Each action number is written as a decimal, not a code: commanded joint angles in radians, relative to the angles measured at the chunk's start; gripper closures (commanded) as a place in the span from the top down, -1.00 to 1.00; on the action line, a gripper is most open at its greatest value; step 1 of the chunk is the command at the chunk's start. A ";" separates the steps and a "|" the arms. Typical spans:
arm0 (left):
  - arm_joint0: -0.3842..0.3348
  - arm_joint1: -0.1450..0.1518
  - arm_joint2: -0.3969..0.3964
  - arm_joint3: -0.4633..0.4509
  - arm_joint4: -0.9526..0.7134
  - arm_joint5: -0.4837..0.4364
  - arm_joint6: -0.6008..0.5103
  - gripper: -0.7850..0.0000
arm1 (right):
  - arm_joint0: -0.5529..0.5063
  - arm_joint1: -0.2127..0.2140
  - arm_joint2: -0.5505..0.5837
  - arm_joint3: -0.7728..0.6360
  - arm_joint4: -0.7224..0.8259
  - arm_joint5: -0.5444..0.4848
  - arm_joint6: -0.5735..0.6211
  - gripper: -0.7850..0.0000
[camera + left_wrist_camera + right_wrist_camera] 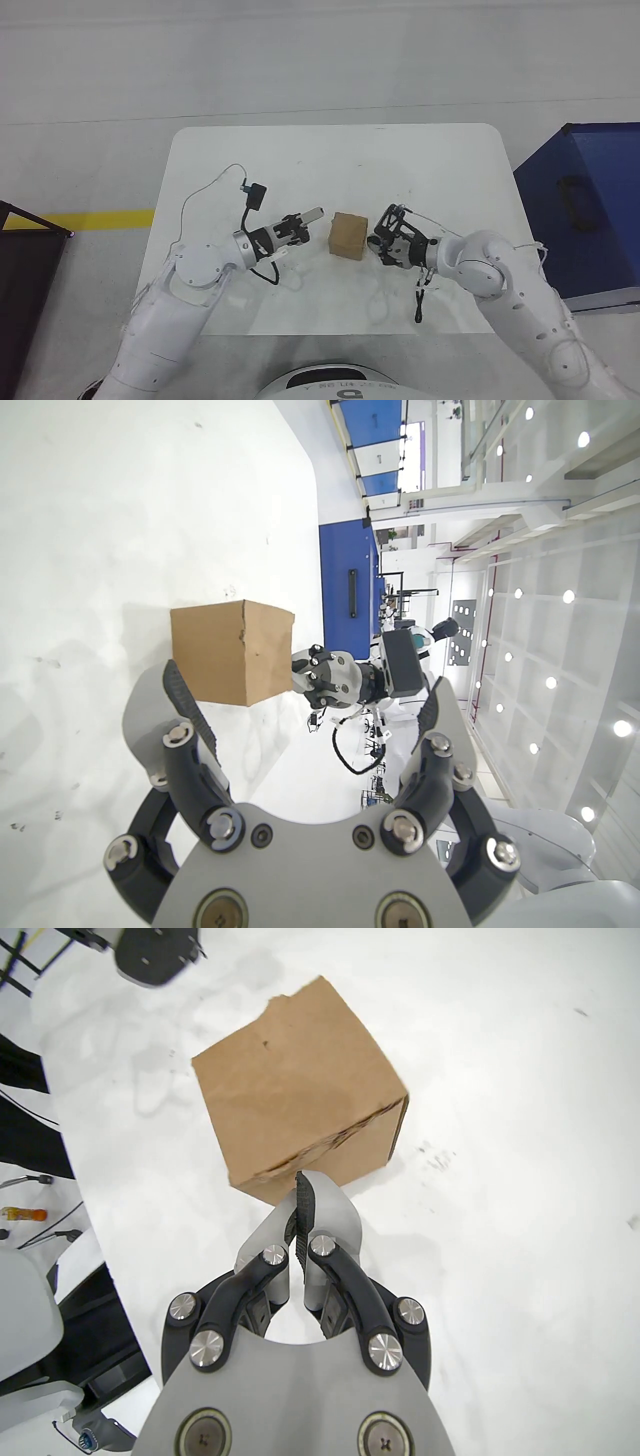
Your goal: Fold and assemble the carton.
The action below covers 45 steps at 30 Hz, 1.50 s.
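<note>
One brown carton (348, 235) stands closed up as a small cube near the middle of the single white bench (430, 160), with two claws flanking it, one on each side. The left claw (303, 674) is released, its two fingers (182, 695) spread wide, and it sits just beside the carton without touching it. The right claw (301, 1183) is clenched, its two pads pressed flat together with nothing between them. Its tip sits right at the carton's side face just under a top edge, though whether it presses on the card or stops just short is hard to make out. That edge looks frayed and ragged in the right wrist view, and the far edge of the top face is torn partway along. The carton's underside and the faces turned away from each camera are hidden, so the flaps there cannot be judged. In the left wrist view the carton covers the right claw's fingertips. Beyond the bench, on the robot's right, one blue bin (590, 200) is cut off by the edge of the top view, and one yellow stripe (80, 218) runs along the floor on the robot's left
</note>
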 commanded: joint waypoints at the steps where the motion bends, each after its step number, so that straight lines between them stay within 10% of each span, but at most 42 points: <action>1: 0.005 0.001 -0.001 -0.006 0.003 0.003 0.002 1.00 | 0.008 0.003 0.027 0.031 -0.025 0.031 -0.002 -1.00; 14: 0.071 0.013 -0.037 -0.032 0.008 0.003 0.033 1.00 | 0.071 -0.028 -0.153 -0.002 0.042 -0.023 0.014 -1.00; 24: 0.147 0.024 -0.059 -0.046 0.017 0.003 0.021 1.00 | 0.037 0.001 0.068 0.043 0.080 0.045 -0.109 -1.00; 45: -0.289 -0.064 0.239 0.305 -0.041 0.054 0.050 1.00 | 0.114 -0.021 -0.023 0.116 -0.045 0.106 -0.125 -1.00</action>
